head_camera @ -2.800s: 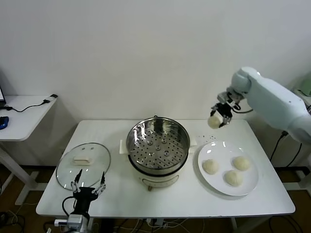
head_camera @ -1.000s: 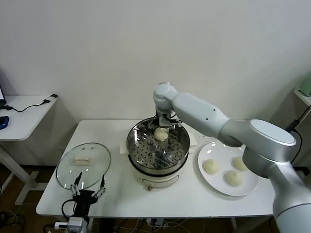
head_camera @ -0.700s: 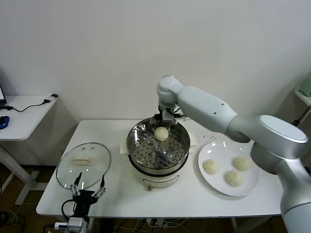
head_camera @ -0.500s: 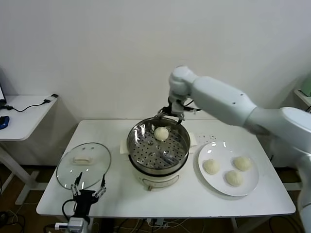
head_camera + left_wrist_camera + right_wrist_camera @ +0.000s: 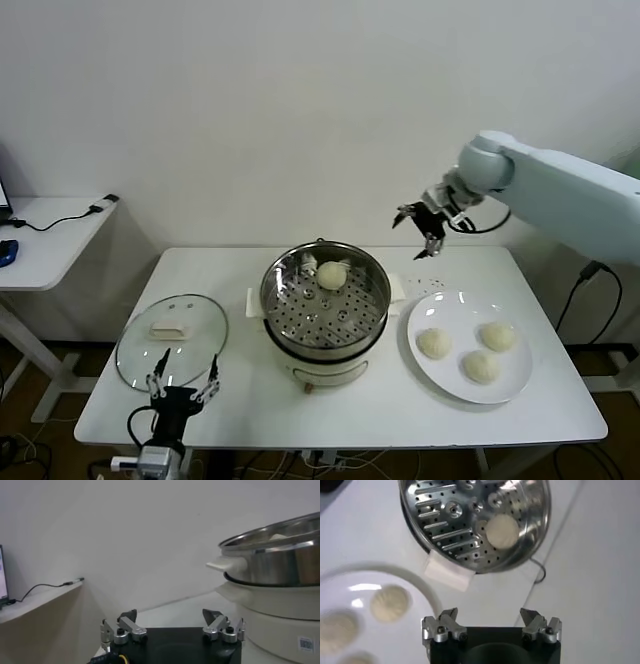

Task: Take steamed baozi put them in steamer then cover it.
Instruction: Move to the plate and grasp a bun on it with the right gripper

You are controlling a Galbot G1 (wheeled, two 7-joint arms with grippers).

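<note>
On the perforated tray of the steamer [image 5: 325,300], toward its back rim, rests one steamed baozi [image 5: 332,275], set off-centre so that room remains for the others. Three more baozi [image 5: 465,352] lie on the white plate [image 5: 515,385] just beside the steamer on the robot's right. The cover [image 5: 171,339] lies flat on the surface [image 5: 380,410] at the left, handle up, ready for a later grasp.

The right gripper [image 5: 425,222] hangs in the air behind the gap between steamer and plate, jaws spread and carrying nothing. The left gripper [image 5: 182,388] is parked at the near edge by the cover, jaws spread.

Compared with half a second ago, the right gripper has left the steamer rim and swung toward the plate; the bun has stayed where it was released.
</note>
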